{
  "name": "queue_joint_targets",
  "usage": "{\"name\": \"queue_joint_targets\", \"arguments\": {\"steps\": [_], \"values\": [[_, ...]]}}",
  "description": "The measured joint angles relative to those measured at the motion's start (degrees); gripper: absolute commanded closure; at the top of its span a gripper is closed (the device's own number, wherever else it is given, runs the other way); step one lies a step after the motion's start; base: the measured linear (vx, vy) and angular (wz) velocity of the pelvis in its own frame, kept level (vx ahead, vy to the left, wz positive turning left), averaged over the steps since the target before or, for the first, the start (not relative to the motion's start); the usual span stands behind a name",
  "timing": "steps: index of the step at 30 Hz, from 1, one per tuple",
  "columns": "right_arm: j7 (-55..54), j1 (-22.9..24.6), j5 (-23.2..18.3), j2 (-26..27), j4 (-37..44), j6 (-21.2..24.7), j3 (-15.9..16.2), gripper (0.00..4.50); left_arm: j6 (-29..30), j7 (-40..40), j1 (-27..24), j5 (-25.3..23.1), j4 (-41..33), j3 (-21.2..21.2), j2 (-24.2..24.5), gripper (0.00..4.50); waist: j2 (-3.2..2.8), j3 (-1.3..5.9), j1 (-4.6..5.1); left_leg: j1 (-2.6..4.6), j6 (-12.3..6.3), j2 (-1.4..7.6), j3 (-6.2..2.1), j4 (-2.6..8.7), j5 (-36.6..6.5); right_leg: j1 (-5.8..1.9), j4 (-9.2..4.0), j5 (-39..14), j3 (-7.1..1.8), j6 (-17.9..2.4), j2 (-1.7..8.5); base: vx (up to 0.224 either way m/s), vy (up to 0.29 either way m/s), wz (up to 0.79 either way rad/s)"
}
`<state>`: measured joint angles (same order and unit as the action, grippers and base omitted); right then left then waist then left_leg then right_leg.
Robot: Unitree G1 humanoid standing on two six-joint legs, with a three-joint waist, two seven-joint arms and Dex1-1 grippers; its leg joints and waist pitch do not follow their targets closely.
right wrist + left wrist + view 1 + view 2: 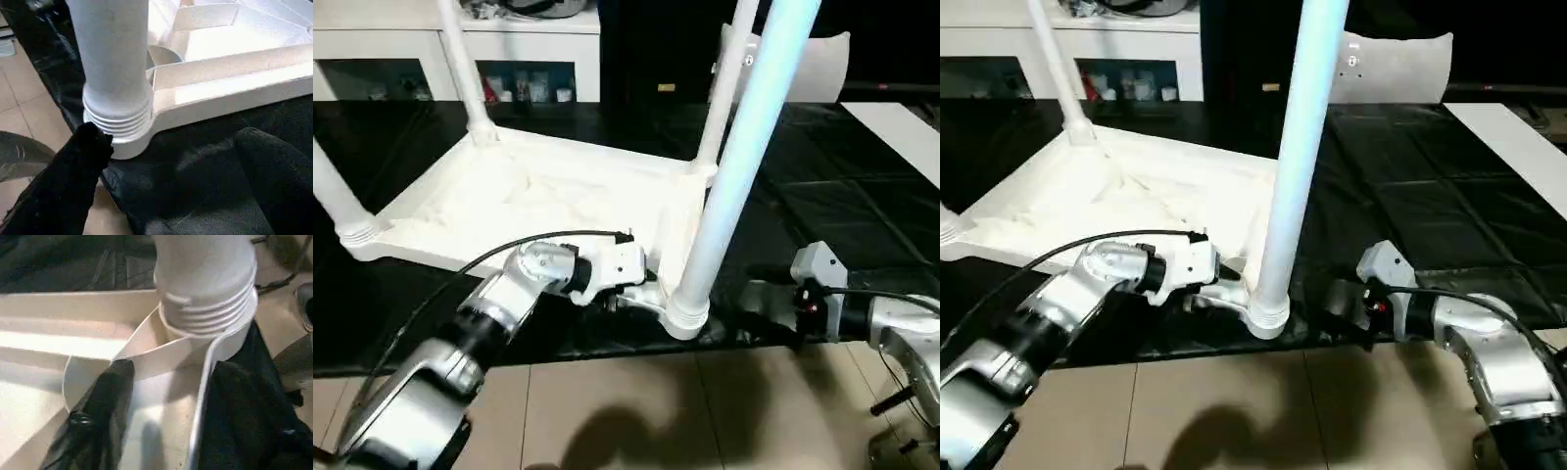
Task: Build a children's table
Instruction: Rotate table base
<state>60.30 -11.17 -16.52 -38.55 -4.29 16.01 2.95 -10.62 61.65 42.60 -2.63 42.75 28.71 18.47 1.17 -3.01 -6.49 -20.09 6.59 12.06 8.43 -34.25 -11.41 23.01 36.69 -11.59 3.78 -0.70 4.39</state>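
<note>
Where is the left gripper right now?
The left gripper is at the tabletop's near edge, straddling its rim beside the nearest leg.

Tops of three legs, the near leg [744, 147] included, cut off by the upper edge. Far-left cabinet [450, 59] contents too small to tell. Left gripper [625, 299] fingertips hidden behind tabletop [538, 206] rim.

home-like room: white glass-door cabinet [460, 64], tiled floor [636, 411].

Beige tiled floor [636, 411], white cabinet [509, 49]
</note>
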Motion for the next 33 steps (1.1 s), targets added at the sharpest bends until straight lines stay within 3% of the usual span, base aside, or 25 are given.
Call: {"name": "queue_joint_targets", "arguments": {"steps": [17, 21, 27, 33], "values": [[2.7, 0.0, -1.9, 0.1, 2.5, 3.9, 1.8, 0.00, -3.8, 3.2, 4.3, -1.8, 12.3, -0.8, -1.1, 3.35, -0.03, 0.00, -0.30, 0.03, 0.03, 0.00, 0.00, 0.00, 0.0, -0.01, -0.01, 0.1, 0.01, 0.0, 0.02, 0.000, 0.000, 0.00], [3.2, 0.1, -1.9, 0.1, 3.2, 3.9, 1.9, 0.00, -2.8, 4.9, 5.0, -2.3, 12.9, -0.8, -0.9, 3.49, -0.04, 0.01, -0.34, 0.03, 0.03, 0.00, -0.01, 0.00, 0.0, -0.02, -0.01, 0.1, 0.00, 0.0, 0.02, 0.000, 0.000, 0.00], [2.7, 0.1, -1.7, 0.1, 3.2, 3.6, 2.0, 0.00, 1.4, 8.4, 7.2, -2.8, 14.6, -0.8, -1.2, 3.99, -0.09, 0.04, 0.07, 0.03, 0.01, 0.00, 0.01, 0.03, 0.0, 0.00, -0.12, 0.1, 0.00, 0.0, 0.01, 0.000, 0.000, 0.00], [1.8, -0.5, -0.9, 0.6, 2.9, 3.1, 2.0, 0.00, 11.0, 8.0, 8.9, -2.5, 14.9, -2.4, -3.6, 4.19, -0.10, 0.05, 0.35, 0.01, -0.06, -0.01, 0.08, 0.03, 0.0, 0.00, -0.25, 0.2, -0.03, 0.0, 0.02, 0.000, 0.000, 0.00]]}}
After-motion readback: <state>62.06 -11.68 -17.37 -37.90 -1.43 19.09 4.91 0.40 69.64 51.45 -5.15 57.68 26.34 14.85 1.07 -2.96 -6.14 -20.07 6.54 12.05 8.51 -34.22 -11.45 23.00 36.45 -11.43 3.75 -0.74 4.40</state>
